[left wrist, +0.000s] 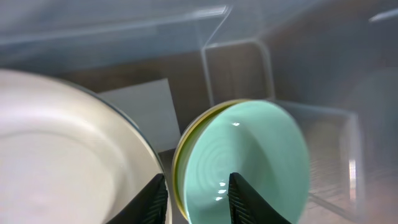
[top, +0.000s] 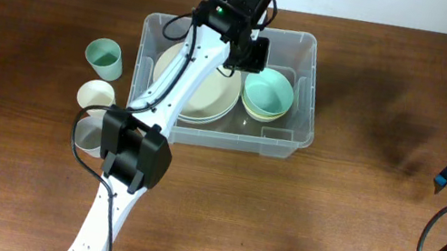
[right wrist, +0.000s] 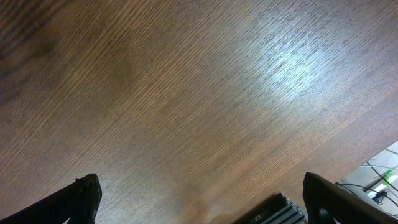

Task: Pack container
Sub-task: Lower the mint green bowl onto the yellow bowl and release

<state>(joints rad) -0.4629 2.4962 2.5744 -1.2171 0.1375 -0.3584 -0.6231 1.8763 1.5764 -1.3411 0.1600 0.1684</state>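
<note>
A clear plastic container [top: 299, 37], rectangular with rounded corners and a thick rim, sits on a dark wood-grain desk [top: 9, 189]. Inside the container, on its left side, lie smooth round cream plates [top: 210, 96], stacked; their number is unclear. On its right side is one glossy mint bowl [left wrist: 261, 155], nested in one yellow-green bowl [left wrist: 180, 155]. A white rectangular label [left wrist: 140, 112] shows on the container's base.

The left claw [left wrist: 197, 180] hangs inside the container. Its two black fingers are partly apart and straddle the bowls' near rim without gripping it.

Just left of the container stand three small cups in a line: one mint [top: 104, 56], one cream [top: 98, 94], and one pale cup [top: 91, 134] half hidden by the arm.

Well right of the container, the right claw [right wrist: 199, 180] is spread wide over bare wood.
</note>
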